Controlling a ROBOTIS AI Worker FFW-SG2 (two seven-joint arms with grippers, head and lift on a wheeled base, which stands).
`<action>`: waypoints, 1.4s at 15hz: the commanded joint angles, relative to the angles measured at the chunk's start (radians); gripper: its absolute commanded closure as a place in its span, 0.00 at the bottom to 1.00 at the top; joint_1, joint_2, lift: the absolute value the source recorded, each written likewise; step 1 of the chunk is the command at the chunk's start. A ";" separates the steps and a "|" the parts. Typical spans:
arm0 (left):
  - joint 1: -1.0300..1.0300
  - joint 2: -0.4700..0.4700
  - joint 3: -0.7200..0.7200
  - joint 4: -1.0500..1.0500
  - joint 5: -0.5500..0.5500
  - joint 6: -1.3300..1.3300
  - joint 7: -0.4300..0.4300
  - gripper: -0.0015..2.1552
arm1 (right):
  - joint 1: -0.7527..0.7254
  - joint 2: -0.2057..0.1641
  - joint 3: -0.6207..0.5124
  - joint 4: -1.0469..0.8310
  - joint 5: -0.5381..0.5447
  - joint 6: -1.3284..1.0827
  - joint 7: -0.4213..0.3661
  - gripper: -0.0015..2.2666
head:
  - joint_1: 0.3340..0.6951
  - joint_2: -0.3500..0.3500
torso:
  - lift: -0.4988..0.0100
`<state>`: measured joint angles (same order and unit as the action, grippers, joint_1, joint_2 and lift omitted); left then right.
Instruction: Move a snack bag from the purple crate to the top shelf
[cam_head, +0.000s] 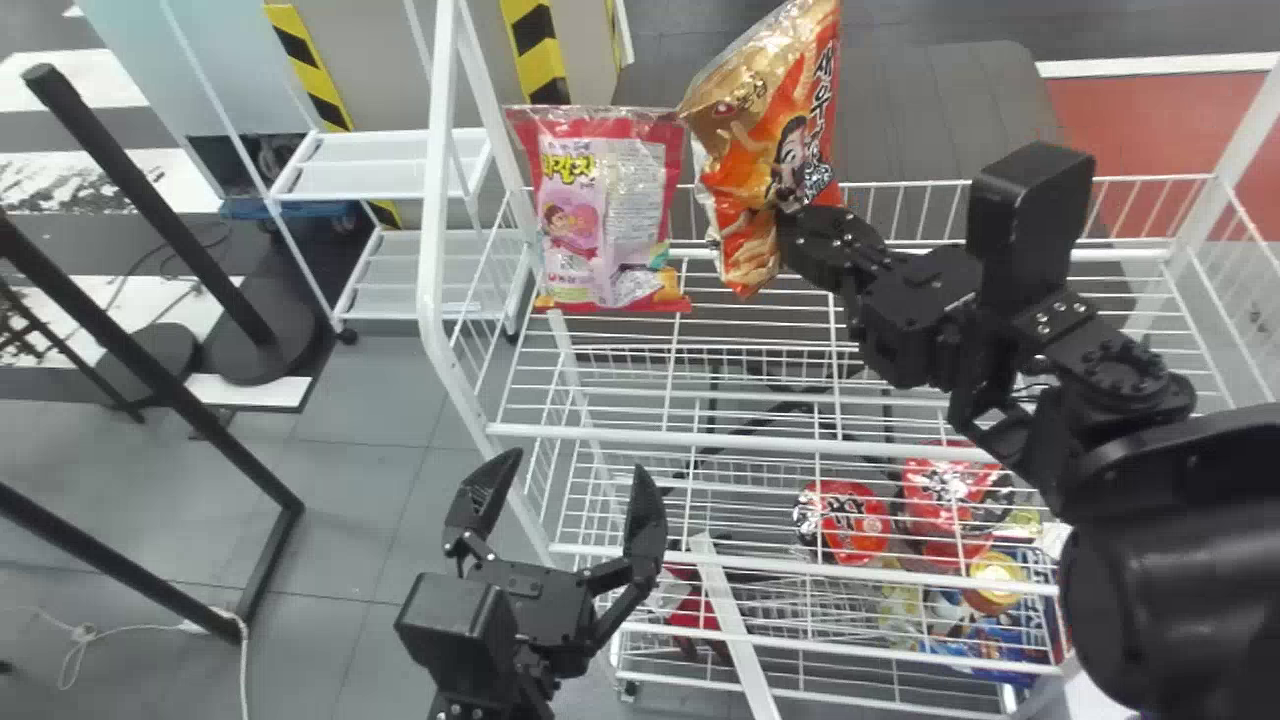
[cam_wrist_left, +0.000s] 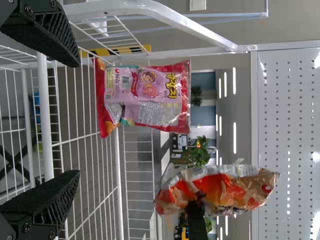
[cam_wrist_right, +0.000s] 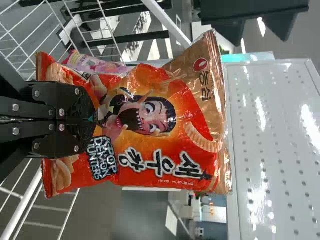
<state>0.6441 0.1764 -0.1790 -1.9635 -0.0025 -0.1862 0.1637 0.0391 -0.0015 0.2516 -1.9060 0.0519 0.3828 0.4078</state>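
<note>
My right gripper (cam_head: 800, 225) holds an orange snack bag (cam_head: 765, 150) near its lower part, above the top shelf (cam_head: 720, 440) of the white wire rack. In the right wrist view the gripper (cam_wrist_right: 95, 120) is shut on the bag (cam_wrist_right: 150, 120), which fills out in front of it. A pink snack bag (cam_head: 600, 210) stands upright at the top shelf's left rear, to the left of the orange one. My left gripper (cam_head: 565, 500) is parked open in front of the rack's left side; in the left wrist view its fingers (cam_wrist_left: 47, 207) are apart with the gripper (cam_wrist_left: 55, 120) empty.
Red bags (cam_head: 845, 520) and other packages lie on lower levels at the right. The rack's white side frame (cam_head: 435, 230) rises left of the pink bag. Black metal stands (cam_head: 150, 400) are on the floor at the far left.
</note>
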 joint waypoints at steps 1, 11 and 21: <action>0.000 0.009 0.004 0.011 0.006 -0.026 0.005 0.02 | -0.025 0.002 0.026 0.105 -0.030 -0.101 -0.012 0.70 | 1.00 0.80 | 0.98; 0.005 0.032 0.032 0.048 0.036 -0.103 0.011 0.02 | -0.180 0.002 0.038 0.470 -0.164 -0.328 -0.083 0.70 | 1.00 0.84 | 0.98; 0.006 0.040 0.033 0.054 0.052 -0.134 0.011 0.02 | -0.216 0.002 0.094 0.588 -0.210 -0.423 -0.245 0.70 | 1.00 0.84 | 0.98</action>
<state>0.6525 0.2161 -0.1429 -1.9107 0.0489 -0.3194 0.1748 -0.1757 -0.0015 0.3460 -1.3294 -0.1433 -0.0177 0.1657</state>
